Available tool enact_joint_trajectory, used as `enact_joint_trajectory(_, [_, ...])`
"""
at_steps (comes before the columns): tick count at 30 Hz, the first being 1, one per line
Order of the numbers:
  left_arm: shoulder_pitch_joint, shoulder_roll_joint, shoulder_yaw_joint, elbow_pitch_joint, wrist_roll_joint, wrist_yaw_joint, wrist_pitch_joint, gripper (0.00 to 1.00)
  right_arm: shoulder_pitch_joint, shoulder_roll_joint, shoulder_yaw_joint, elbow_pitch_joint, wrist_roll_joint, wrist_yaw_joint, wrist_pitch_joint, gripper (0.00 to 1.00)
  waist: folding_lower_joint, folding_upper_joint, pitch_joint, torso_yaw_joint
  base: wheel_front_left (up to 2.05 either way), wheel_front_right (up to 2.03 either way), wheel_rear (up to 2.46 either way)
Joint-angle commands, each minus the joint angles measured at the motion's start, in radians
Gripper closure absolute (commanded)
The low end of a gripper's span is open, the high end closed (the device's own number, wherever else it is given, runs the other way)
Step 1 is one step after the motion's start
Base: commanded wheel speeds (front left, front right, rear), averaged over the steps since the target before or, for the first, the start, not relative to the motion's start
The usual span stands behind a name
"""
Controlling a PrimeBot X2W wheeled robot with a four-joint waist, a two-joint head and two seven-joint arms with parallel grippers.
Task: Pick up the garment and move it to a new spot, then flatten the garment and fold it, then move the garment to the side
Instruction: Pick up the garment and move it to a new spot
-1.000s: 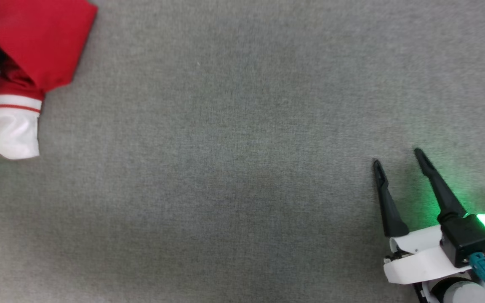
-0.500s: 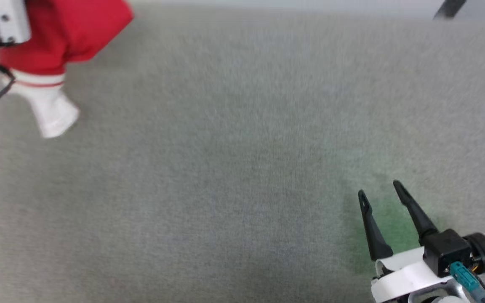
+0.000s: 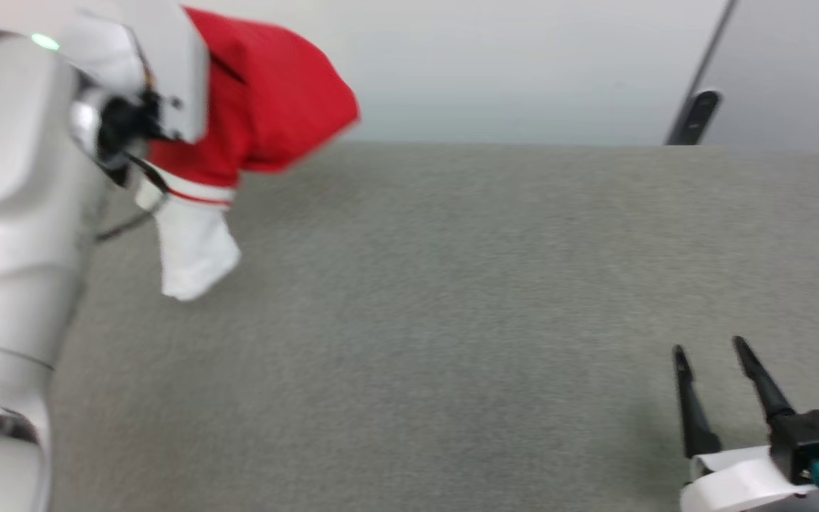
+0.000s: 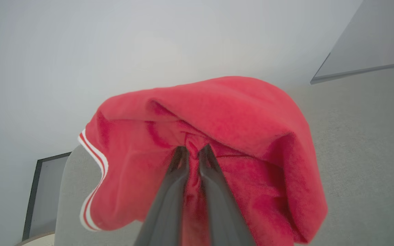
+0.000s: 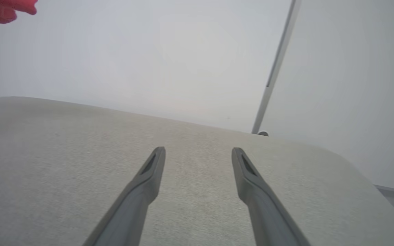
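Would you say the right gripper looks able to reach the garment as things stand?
Probably, given a long reach: the right gripper is open and bare grey surface lies between it and the garment, which hangs far across, pinched in the left gripper.

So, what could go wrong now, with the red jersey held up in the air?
1. The left gripper pinches only a small bunch of the red jersey; it may slip out.
2. The jersey hangs crumpled, white sleeve dangling, so it may land folded on the grey table, hard to flatten.
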State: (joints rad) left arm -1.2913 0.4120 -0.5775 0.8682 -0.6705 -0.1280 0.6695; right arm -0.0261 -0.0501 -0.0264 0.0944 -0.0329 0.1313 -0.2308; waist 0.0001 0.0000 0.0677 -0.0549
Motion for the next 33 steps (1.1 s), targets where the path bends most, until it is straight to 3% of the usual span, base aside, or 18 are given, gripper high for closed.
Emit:
enact_joint_trajectory(1, [0.033,-0.015,-0.014,-0.030,-0.016,-0.004,0.004,1.00,0.015,0.000,-0.029,0.008,-0.017,-0.001,-0.009,0.00,-0.0001,0.0000,-0.045,-0.104,0.00,0.00,0.00])
enact_joint_trajectory(9, [0.133,-0.064,-0.055,-0.154,-0.084,-0.003,0.051,1.00,0.043,0.001,-0.145,0.011,-0.046,-0.001,-0.017,0.00,-0.0001,0.0000,-0.055,-0.274,0.00,0.00,0.00])
enact_joint_trajectory(18, [0.253,-0.074,-0.093,-0.231,-0.112,0.033,0.138,1.00,0.053,0.001,-0.140,0.010,-0.022,-0.001,-0.023,0.00,-0.0001,0.0000,-0.029,-0.413,0.00,0.00,0.00])
enact_joint_trajectory(25, [0.370,-0.109,-0.124,-0.199,-0.108,0.088,0.121,1.00,0.020,0.001,-0.106,0.034,0.016,-0.001,-0.029,0.00,-0.0001,0.0000,0.025,-0.461,0.00,0.00,0.00])
enact_joint_trajectory(33, [0.471,-0.189,-0.155,-0.042,-0.085,0.143,0.006,1.00,-0.028,0.001,-0.057,0.068,0.050,-0.001,-0.034,0.00,-0.0001,0.0000,0.078,-0.474,0.00,0.00,0.00])
